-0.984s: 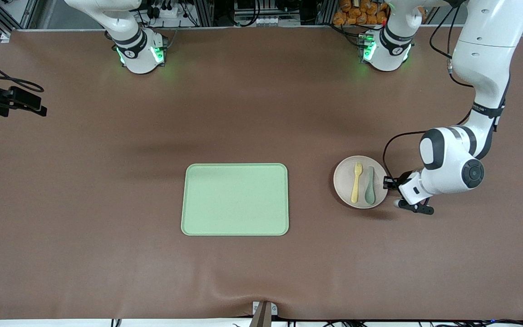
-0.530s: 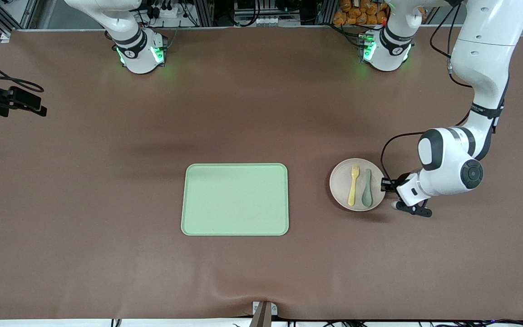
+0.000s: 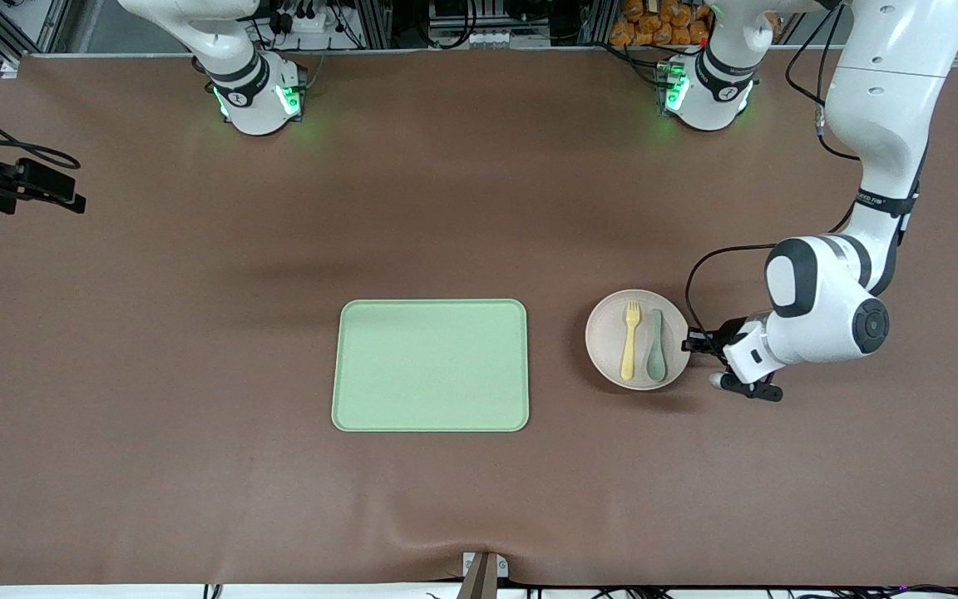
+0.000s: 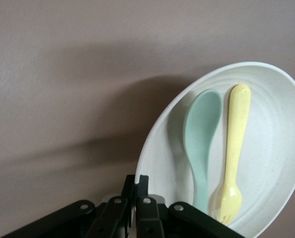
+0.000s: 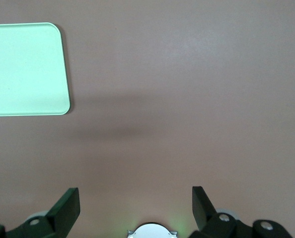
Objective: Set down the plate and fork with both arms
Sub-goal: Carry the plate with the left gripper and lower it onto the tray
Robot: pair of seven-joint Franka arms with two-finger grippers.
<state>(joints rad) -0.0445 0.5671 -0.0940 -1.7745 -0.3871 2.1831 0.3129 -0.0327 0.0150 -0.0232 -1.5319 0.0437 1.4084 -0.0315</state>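
The task stood at an early stage, by my reckoning: the plate (image 3: 637, 339) had not yet reached the light-green tray (image 3: 430, 365) and lay between that tray and the left arm's end of the worktop (image 3: 479, 208), apart from the tray. The left gripper (image 3: 693, 342) had its jaws clamped together on the plate's rim at the edge toward the left arm's end, as the left wrist view showed. The shadow under the plate suggested it was raised slightly off the worktop, though this could not be told for certain. The yellow fork (image 3: 629, 339) rested in the plate beside a teal spoon (image 3: 655, 345), the two lying parallel. What was left, it seemed, was to bring the plate to the tray and then set the fork in its place. The right gripper (image 5: 135, 204) waited high at the right arm's end of the worktop, its jaws wide apart and empty. Counted: one plate, one fork, one spoon, one tray, two arms.
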